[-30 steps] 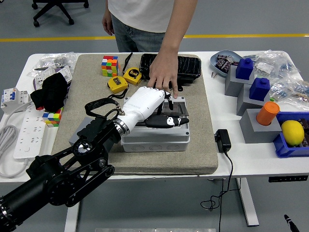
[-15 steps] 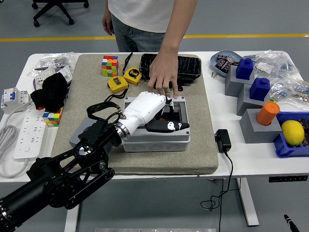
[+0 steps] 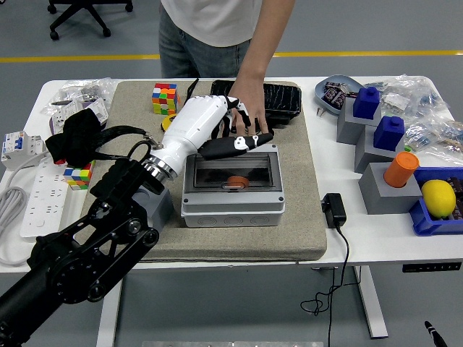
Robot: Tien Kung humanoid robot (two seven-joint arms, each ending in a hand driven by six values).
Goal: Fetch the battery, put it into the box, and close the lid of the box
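Grey box, clear lid down, orange-brown battery visible inside. Left hand above far edge, fingers loosely spread, holding nothing.

A white table on white legs stands on a grey floor crossed by a yellow line. A beige mat covers its middle. Beyond the table, a black office chair's wheeled base sits at upper left. Lighting is even.
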